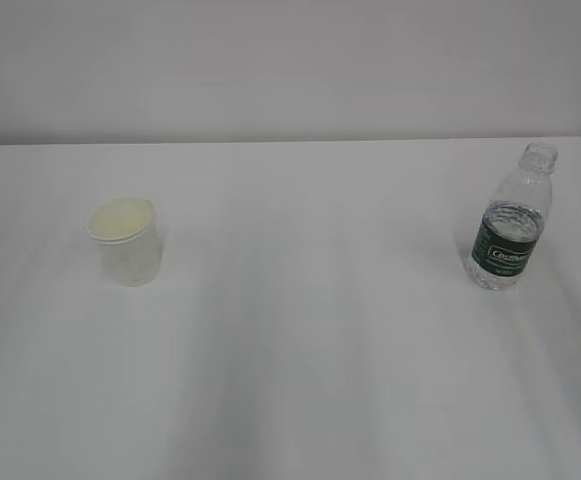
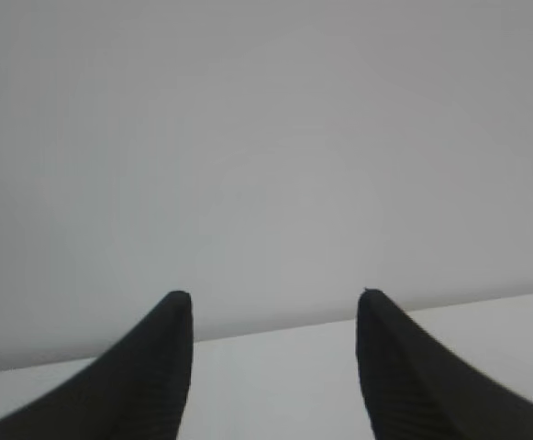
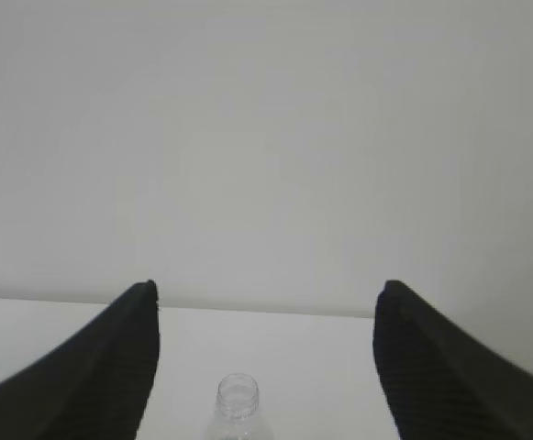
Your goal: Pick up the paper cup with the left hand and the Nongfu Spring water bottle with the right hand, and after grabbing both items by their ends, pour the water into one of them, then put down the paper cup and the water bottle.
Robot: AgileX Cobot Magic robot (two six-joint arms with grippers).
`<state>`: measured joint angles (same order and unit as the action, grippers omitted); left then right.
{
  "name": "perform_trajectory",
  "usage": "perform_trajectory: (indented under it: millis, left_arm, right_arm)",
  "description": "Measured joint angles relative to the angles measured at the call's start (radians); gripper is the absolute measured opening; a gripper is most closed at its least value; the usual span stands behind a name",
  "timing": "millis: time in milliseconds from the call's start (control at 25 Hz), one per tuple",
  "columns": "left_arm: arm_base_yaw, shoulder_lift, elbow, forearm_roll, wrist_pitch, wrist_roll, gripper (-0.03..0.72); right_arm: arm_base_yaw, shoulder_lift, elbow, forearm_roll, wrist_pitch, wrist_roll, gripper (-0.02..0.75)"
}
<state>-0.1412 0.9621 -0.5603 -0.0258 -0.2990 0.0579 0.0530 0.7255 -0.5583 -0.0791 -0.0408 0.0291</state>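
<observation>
The paper cup [image 1: 126, 240] stands upright on the left of the white table [image 1: 310, 330], white with a pale yellow inside. The Nongfu Spring water bottle [image 1: 511, 222] stands upright at the right, clear, capless, with a dark green label. Neither arm shows in the exterior view. In the left wrist view my left gripper [image 2: 273, 295] is open, with only table and wall between its black fingers; the cup is out of that view. In the right wrist view my right gripper [image 3: 266, 286] is open, and the bottle's open neck [image 3: 237, 400] shows low between its fingers, apart from them. Water shows in the bottle, up to just above the label.
A plain pale wall [image 1: 290, 70] rises behind the table's far edge. The table's right edge runs just past the bottle.
</observation>
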Motion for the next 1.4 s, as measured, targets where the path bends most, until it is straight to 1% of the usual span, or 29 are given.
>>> perform_trajectory:
  millis: [280,360,480,600,760,880,1040,1240,1400]
  left_arm:
    - [0.0,0.104,0.0,0.0,-0.002,0.0,0.389]
    - [0.0,0.126,0.015,0.0,-0.033,0.0,0.387]
    - [0.0,0.142,0.064,0.0,-0.101,0.0,0.386]
    - [0.0,0.142,0.141,0.0,-0.19,0.0,0.386]
    - [0.0,0.142,0.232,-0.001,-0.294,0.0,0.386]
    - [0.0,0.142,0.267,-0.002,-0.319,0.0,0.386]
    - [0.0,0.142,0.272,0.004,-0.326,0.0,0.386]
    - [0.0,0.142,0.272,0.064,-0.331,0.0,0.384]
    - [0.0,0.142,0.272,0.099,-0.336,0.0,0.383]
  right_arm:
    - [0.0,0.086,0.0,-0.002,0.002,0.0,0.554]
    - [0.0,0.116,0.0,-0.002,0.002,0.0,0.554]
    - [0.0,0.152,0.0,-0.002,0.004,0.0,0.554]
    - [0.0,0.185,0.009,-0.002,-0.008,0.0,0.554]
    - [0.0,0.198,0.078,-0.002,-0.075,0.007,0.554]
    - [0.0,0.198,0.136,-0.002,-0.117,0.02,0.554]
    - [0.0,0.198,0.223,-0.002,-0.168,0.025,0.554]
    - [0.0,0.198,0.319,-0.002,-0.276,0.026,0.554]
    - [0.0,0.198,0.364,-0.002,-0.364,0.056,0.554]
